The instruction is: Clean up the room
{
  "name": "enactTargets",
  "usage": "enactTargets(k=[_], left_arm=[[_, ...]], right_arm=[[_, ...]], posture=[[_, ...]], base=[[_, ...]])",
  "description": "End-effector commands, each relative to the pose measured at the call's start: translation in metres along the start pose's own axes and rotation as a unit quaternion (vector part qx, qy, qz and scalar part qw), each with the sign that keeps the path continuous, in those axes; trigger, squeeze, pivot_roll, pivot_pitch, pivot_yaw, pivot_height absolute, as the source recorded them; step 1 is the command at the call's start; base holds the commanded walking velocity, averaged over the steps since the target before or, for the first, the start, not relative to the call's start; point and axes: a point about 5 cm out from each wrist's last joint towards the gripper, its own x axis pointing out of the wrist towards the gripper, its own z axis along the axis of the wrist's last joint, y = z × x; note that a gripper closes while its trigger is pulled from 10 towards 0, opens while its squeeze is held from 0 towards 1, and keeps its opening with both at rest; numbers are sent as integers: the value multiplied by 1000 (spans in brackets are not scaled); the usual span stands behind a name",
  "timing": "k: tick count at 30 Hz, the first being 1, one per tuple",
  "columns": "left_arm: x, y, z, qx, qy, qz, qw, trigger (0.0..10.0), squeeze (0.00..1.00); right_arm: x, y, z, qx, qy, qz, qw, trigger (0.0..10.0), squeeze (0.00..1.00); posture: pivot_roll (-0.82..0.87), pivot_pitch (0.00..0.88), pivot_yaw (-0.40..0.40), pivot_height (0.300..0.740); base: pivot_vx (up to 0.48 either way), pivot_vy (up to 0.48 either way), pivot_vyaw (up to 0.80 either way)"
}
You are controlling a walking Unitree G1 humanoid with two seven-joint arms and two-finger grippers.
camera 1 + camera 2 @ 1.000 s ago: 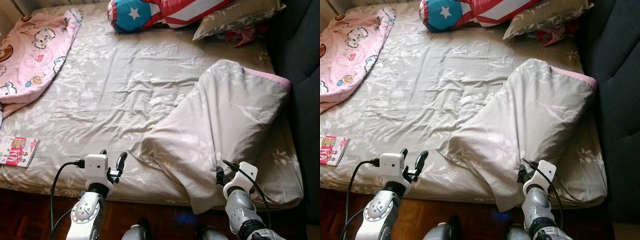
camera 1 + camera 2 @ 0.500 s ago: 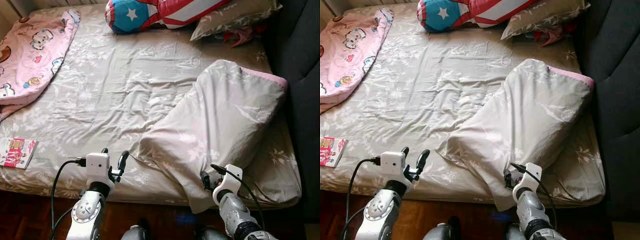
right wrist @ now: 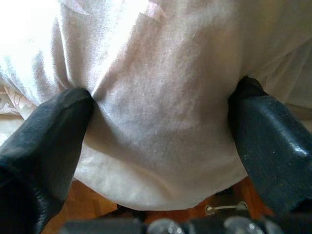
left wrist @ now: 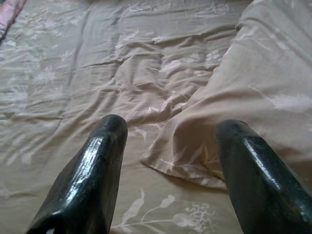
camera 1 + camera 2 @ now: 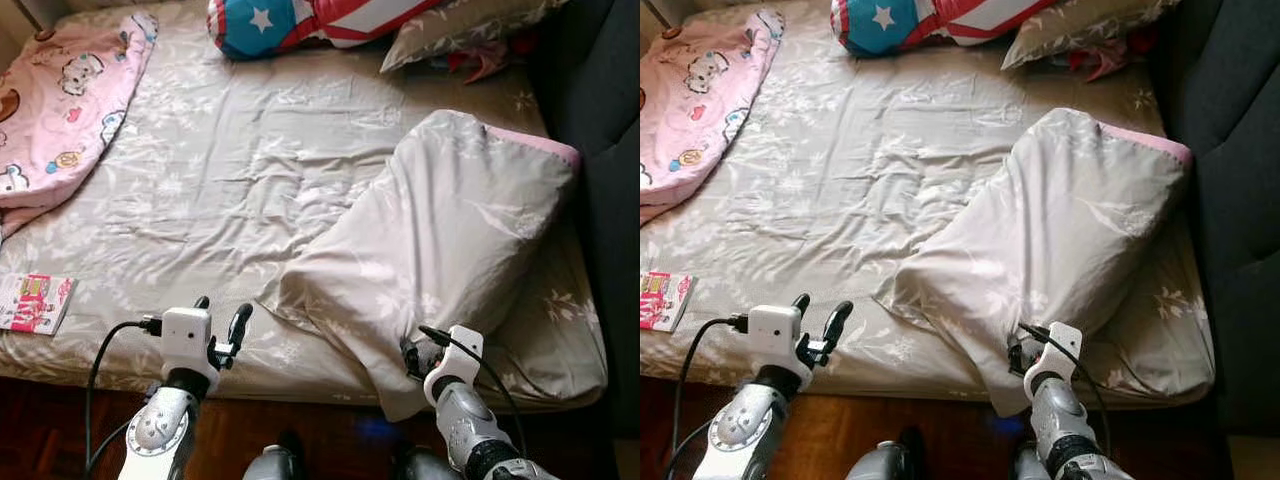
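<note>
In the left eye view, the grey quilt [image 5: 450,250] lies bunched on the bed [image 5: 230,170], its lower corner hanging over the near edge where the right end effector [image 5: 413,357] meets it; open sheet stretches before the left end effector [image 5: 220,318], fingers spread. The left wrist view shows those fingers [image 4: 92,170] apart above the sheet, near the quilt's edge. In the right wrist view, both spread fingers [image 3: 44,131] press against the quilt's hanging fold.
</note>
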Motion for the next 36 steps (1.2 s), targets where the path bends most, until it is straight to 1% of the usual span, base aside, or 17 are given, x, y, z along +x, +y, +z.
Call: enactTargets(k=[1,3,4,5,6,17,29,36], left_arm=[[-6,4,-3,4,16,5,1000,10000,0],[-6,4,-1,5,15,5,1000,10000,0],[-6,3,0,4,14,5,1000,10000,0],[-5,3,1,3,13,4,1000,10000,0],[-5,2,2,3,13,4,1000,10000,0],[-8,-3,0,-5,21,5,1000,10000,0],[-7,-5,-2,-10,22,9,1000,10000,0],[-1,-7,-3,-12,19,9,1000,10000,0]], right_arm=[[-2,8,-16,12,29,6,999,10000,0],[-2,8,-14,17,25,7,1000,10000,0],[-2,8,-13,13,25,6,1000,3843,0],[-1,8,-13,10,25,5,1000,353,0],[-1,8,-13,2,29,5,1000,0,0],[-5,1,-24,2,40,1,999,0,0],[-3,2,-17,0,29,4,1000,0,0],[-3,0,-16,-2,28,0,1000,0,0]], posture=[[147,381,169,740],[148,386,169,740],[148,388,169,740],[148,388,169,740],[146,389,169,740],[136,396,152,740],[122,389,135,740],[107,371,125,740]], base=[[0,0,0],[0,0,0],[0,0,0],[0,0,0],[0,0,0],[0,0,0],[0,0,0],[0,0,0]])
